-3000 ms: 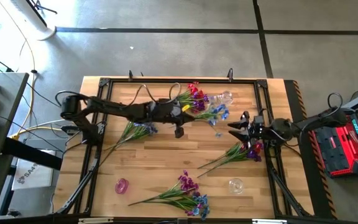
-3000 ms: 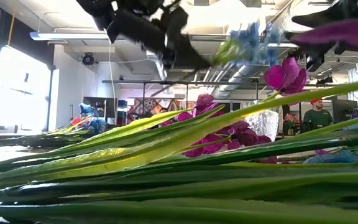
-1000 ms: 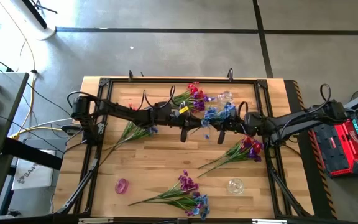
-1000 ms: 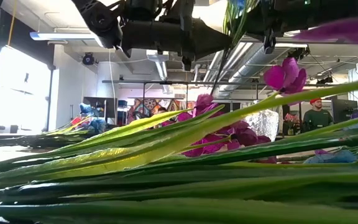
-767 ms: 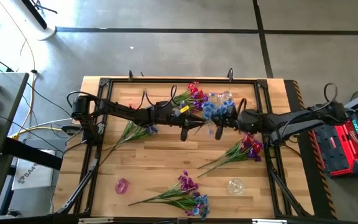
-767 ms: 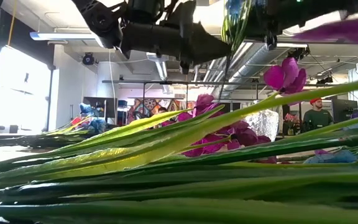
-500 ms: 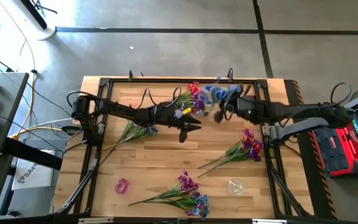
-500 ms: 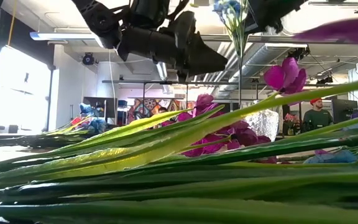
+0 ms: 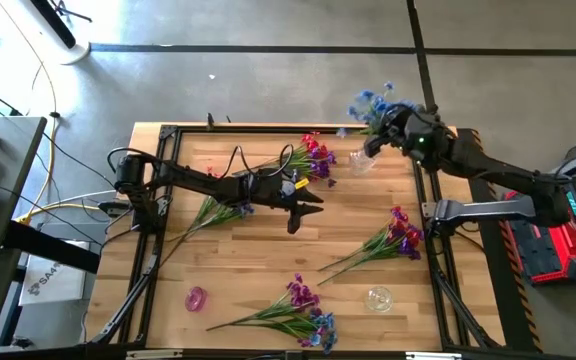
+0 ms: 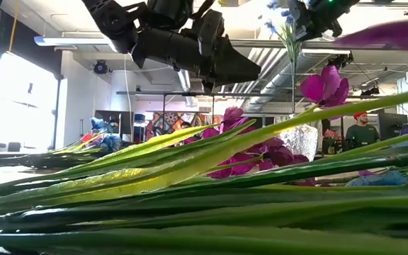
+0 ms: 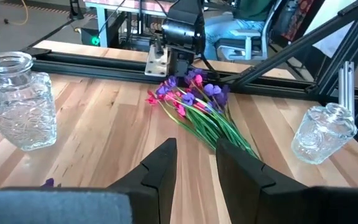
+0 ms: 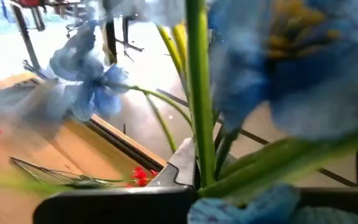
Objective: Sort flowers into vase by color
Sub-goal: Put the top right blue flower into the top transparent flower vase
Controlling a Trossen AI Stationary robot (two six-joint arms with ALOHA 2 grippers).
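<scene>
My right gripper is raised over the table's far right corner, shut on a blue flower spray, whose blossoms show high in the low view. A clear glass vase stands below it on the table. My left gripper hovers open over the table's middle, touching nothing. A red and purple spray lies by the far edge. A purple spray lies on the right, a blue one on the left, and a mixed bunch near the front edge. My right gripper holds the blue spray by its green stems, pinched between the two fingers just below the blossoms. The spray is lifted clear and stands about upright, blossoms on top. Its thin stem hangs down below the fingers, above the glass vase.
A second clear vase and a small pink vase stand near the front edge. A black frame runs round the table. In the left wrist view the purple spray lies ahead between two glass vases.
My right gripper has carried the blue spray from the table's middle, beside the left gripper, up and toward the far right corner. The spray has turned from lying across to upright with its stem hanging. My left gripper has stayed about where it was.
</scene>
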